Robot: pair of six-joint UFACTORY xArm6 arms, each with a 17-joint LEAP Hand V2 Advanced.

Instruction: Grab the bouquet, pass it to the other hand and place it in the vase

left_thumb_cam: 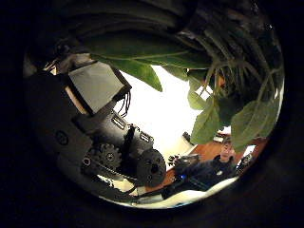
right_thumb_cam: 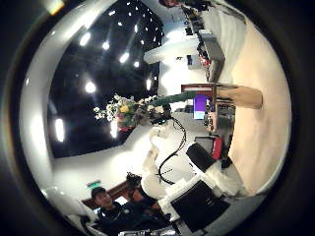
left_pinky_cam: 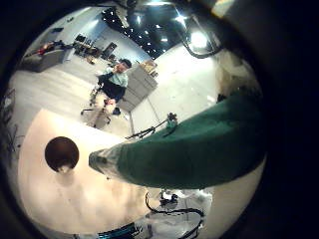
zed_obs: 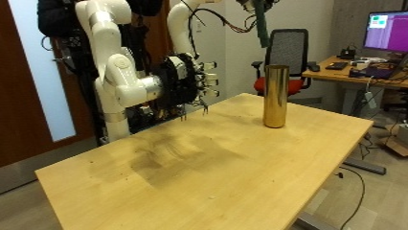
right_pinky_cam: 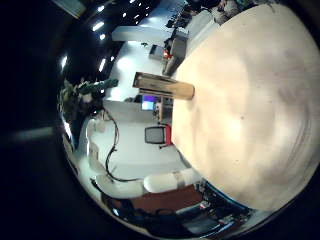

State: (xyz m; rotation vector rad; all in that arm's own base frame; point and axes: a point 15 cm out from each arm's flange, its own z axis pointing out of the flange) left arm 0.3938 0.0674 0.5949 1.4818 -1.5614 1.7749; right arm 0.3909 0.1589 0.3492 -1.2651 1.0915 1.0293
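Your outside view shows the tall gold cylindrical vase (zed_obs: 274, 96) upright near the wooden table's (zed_obs: 192, 172) far edge, right hand (zed_obs: 192, 84) relaxed, empty. The palm views and, in part, the outside view show the green-wrapped bouquet (left_pinky_cam: 189, 149): the left hand (left_thumb_cam: 104, 133) clasps it, long axis pointing stem-end toward the vase's dark mouth (left_pinky_cam: 62, 152).

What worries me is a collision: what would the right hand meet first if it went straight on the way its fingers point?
Most likely the vase: the right hand has its fingers pointing roughly level across the table at it, nothing between. The vase stands about on that line, though depth is unclear.

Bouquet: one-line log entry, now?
left robot hand: holds green-wrapped bouquet aloft | right robot hand: open | tall gold vase: upright on wooden table
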